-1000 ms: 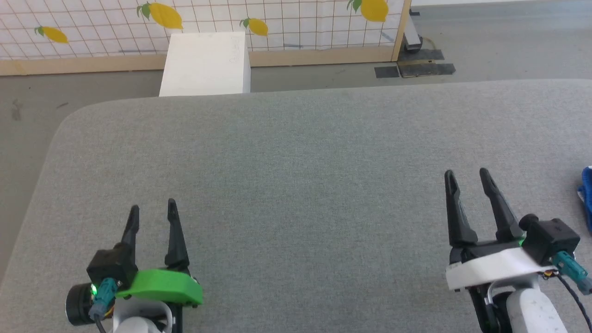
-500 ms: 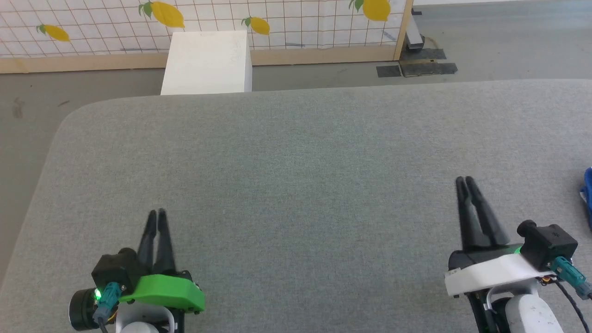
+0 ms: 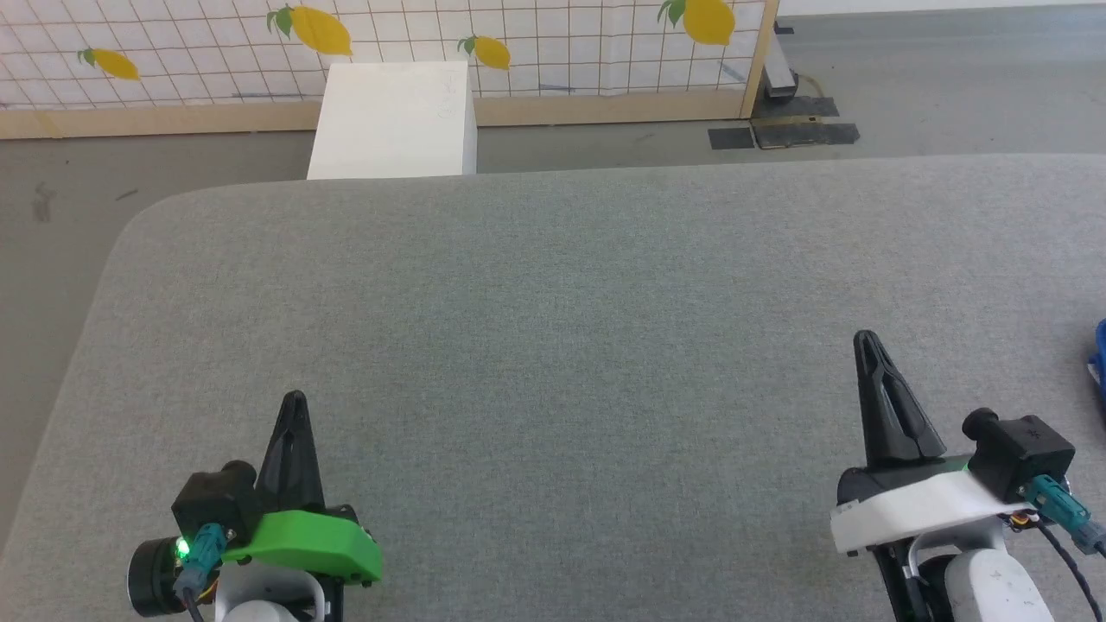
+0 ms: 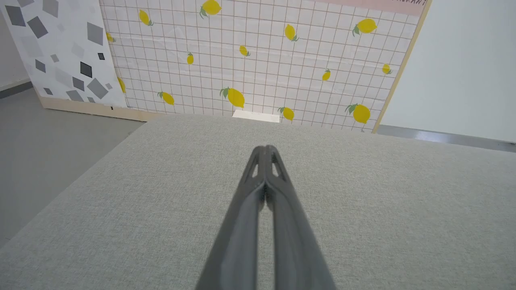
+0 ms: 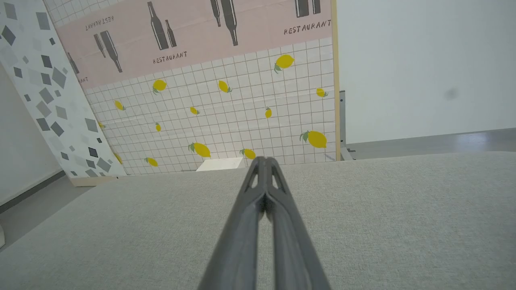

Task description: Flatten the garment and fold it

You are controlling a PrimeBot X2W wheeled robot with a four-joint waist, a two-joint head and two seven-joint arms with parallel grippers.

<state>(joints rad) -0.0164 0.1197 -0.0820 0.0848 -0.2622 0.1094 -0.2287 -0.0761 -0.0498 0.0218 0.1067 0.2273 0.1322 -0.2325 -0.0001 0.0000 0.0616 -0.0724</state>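
Both left gripper (image 3: 294, 398) and right gripper (image 3: 867, 338) have pinched closed, empty. Head view catches the blue garment (image 3: 1101, 350) right of the right gripper.

Grey fabric tabletop (image 3: 553, 302), left gripper (image 3: 294, 399) closed near its front-left corner, right gripper (image 3: 865, 339) closed toward the front-right, blue sliver, probably the garment (image 3: 1100, 363), at the right edge.

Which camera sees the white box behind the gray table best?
The head view: the white box stands big and clear past the far edge of the gray table. The left wrist view catches a thin sliver over that edge; the right wrist view, a slightly bigger slice.
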